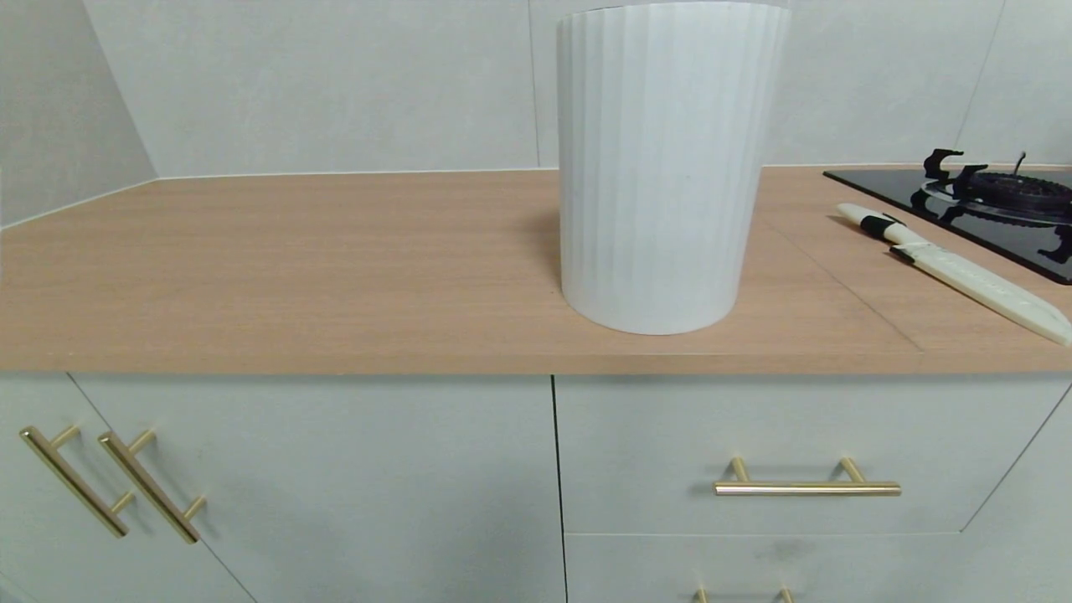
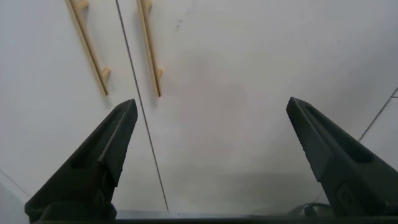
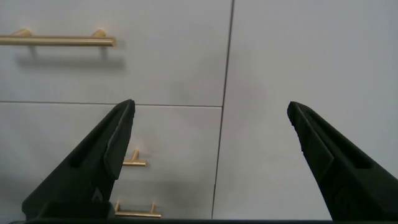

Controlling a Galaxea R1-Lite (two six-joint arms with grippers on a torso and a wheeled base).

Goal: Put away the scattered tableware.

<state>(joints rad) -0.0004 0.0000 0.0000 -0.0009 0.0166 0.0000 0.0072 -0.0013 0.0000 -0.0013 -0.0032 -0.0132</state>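
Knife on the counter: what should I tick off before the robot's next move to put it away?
1. Knife lying free on the countertop, beside the stove: ok.
2. White container upright: ok.
3. Container's inside free: cannot tell, its top is cut off.
4. Left gripper open, empty: ok.
5. Right gripper open, empty: ok.
6. Grippers up at counter level: not ok, both face the cabinet fronts.

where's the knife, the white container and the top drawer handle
knife point(image 1: 963, 272), head view, on its pale blade
white container point(image 1: 662, 167), head view, middle of its side wall
top drawer handle point(image 1: 806, 487), head view, middle of the bar
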